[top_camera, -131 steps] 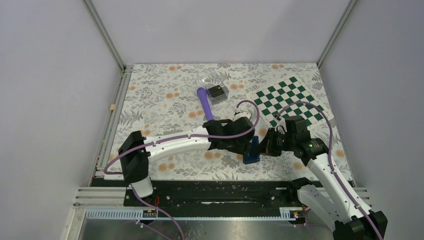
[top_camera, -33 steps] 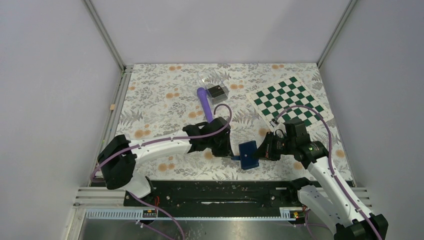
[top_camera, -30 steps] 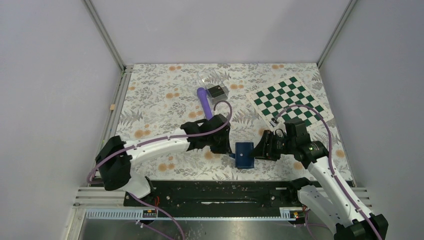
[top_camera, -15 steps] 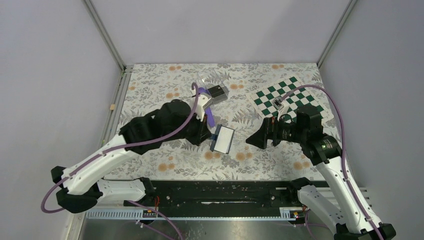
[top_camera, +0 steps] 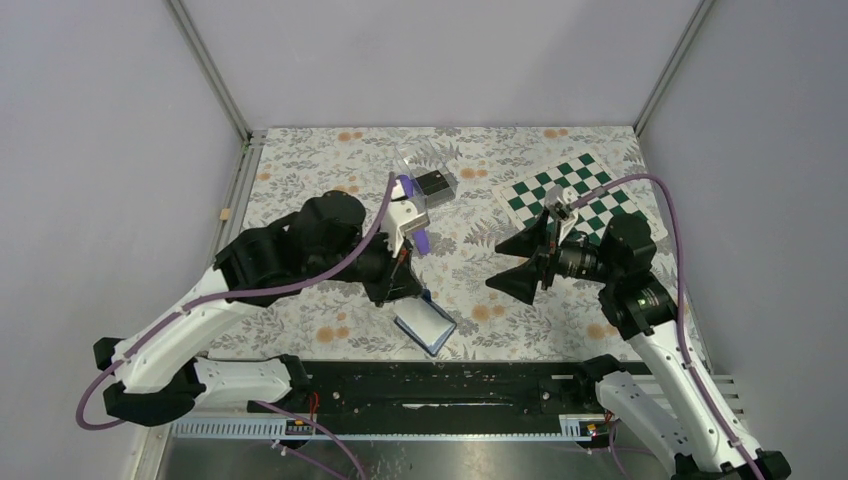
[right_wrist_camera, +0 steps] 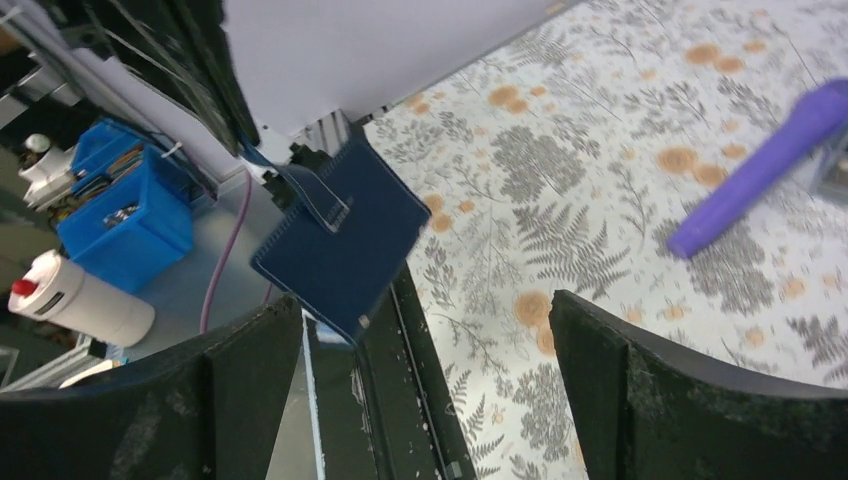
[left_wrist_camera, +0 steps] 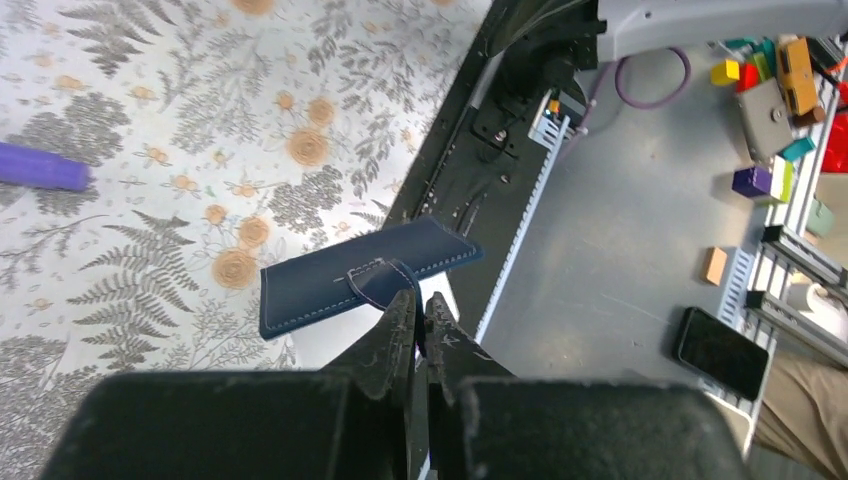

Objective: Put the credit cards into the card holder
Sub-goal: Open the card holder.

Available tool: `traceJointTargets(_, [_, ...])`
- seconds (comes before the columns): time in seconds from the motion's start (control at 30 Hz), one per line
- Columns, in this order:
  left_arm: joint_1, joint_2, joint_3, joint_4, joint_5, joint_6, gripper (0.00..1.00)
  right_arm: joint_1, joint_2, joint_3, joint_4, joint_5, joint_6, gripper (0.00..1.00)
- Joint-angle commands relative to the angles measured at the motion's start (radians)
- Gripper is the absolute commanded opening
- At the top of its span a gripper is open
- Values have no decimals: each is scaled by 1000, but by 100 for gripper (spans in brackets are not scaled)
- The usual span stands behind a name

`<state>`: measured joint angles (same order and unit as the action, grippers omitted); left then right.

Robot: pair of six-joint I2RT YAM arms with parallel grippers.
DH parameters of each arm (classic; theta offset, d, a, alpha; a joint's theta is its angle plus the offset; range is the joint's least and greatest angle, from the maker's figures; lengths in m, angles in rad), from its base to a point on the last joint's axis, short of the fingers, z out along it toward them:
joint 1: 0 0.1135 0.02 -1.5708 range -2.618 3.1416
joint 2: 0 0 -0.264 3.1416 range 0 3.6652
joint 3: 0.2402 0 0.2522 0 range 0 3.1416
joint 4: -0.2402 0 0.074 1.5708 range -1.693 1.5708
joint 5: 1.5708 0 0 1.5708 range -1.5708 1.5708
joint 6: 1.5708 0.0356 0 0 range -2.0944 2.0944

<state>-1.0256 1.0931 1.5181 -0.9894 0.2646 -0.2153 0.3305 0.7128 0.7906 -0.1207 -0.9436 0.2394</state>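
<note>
The card holder [top_camera: 425,325], a navy wallet with a lighter inside, hangs in the air over the table's near edge. My left gripper [top_camera: 408,290] is shut on its snap tab [left_wrist_camera: 375,283]; in the left wrist view the holder [left_wrist_camera: 330,285] hangs just beyond the left gripper [left_wrist_camera: 420,300]. My right gripper [top_camera: 520,262] is raised to the right of it, open and with nothing in it. In the right wrist view the holder [right_wrist_camera: 345,240] shows beyond the open right gripper [right_wrist_camera: 425,303]. A dark credit card [top_camera: 433,184] lies at the clear box at the back.
A clear plastic box [top_camera: 425,160] stands at the back centre. A purple pen [top_camera: 412,210] lies just in front of it. A green-and-white checkered mat [top_camera: 580,195] covers the back right. A black rail [top_camera: 420,385] runs along the near edge.
My left arm has taken the card holder by its tab from my right gripper, raised it higher and swung it toward the near edge. My right gripper has opened wide and pulled back up to the right.
</note>
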Motion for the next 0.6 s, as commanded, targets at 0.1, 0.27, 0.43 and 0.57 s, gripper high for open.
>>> traceJointTargets(0.1, [4,75,59,24,162,5,0,125,32,2,193,-145,-47,99])
traceJointTargets(0.27, [4,104,58,40,197,-9,0,218,6,-38,167,-80,-92,100])
traceJointTargets(0.43, [4,113,39,67,221,-34,0,321,9,-91,178,-24,-83,100])
traceJointTargets(0.57, [4,110,14,85,233,-58,0,422,26,-136,247,76,-64,99])
